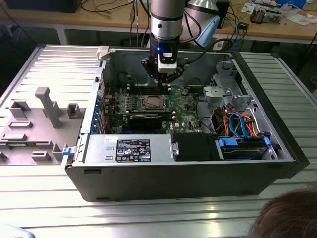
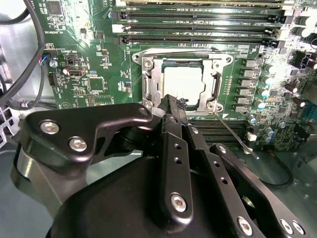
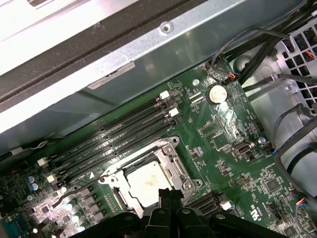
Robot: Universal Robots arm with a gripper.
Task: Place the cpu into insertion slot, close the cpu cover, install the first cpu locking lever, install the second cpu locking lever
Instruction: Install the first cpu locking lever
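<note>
Inside, computer case [image 1: 173, 183] holds motherboard [image 1: 187, 105]; cpu [image 2: 183, 82] in socket [image 2: 144, 63], cpu cover [image 2: 151, 87] around it; gripper [image 2: 172, 101] closed at socket edge; label [image 1: 132, 149] illegible.

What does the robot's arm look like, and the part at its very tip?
The arm is a silver-grey cylinder with black bands and a small blue light near its wrist. The end effector is matte black: flat linkage plates joined by silver bolts, narrowing to slim fingers dotted with small holes.

A ribbed grey metal counter [image 1: 44, 198] fills the foreground; behind it runs a wooden counter [image 1: 84, 22] strewn with cables [image 1: 106, 7] and papers [image 1: 298, 19].
</note>
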